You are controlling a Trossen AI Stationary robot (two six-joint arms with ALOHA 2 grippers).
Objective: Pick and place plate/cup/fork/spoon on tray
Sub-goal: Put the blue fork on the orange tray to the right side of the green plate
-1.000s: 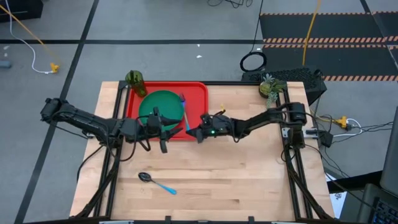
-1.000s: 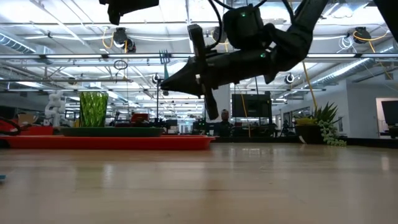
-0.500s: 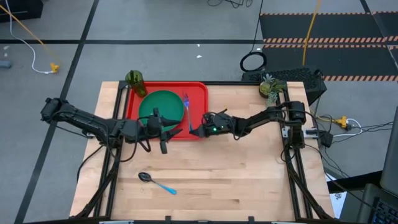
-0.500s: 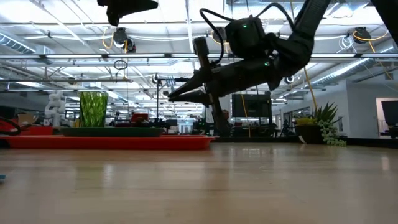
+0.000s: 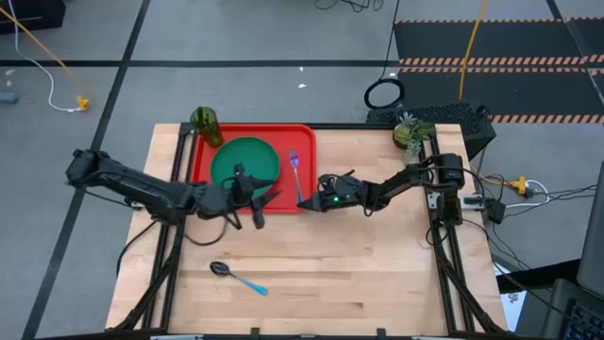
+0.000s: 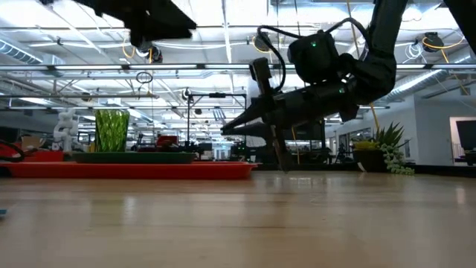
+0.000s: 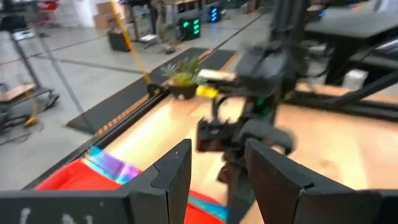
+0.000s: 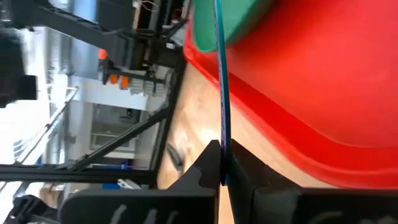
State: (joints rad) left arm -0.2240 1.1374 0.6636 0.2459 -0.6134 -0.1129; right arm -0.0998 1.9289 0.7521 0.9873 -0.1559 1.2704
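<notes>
The table (image 5: 377, 274) carries the tray (image 5: 300, 137). The right pincer (image 5: 304, 200) grips the fork (image 5: 296, 170) by its handle end; lower it flat beside the plate (image 5: 243, 159) before releasing. The left pincer (image 5: 264, 200) hangs open.

small potted plant (image 5: 406, 131) at table's far right corner, wooden table (image 5: 377, 274)

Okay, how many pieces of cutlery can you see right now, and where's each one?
2. The fork is over the tray's right side, its handle held by the right end effector. The spoon lies on the table, near the front.
</notes>
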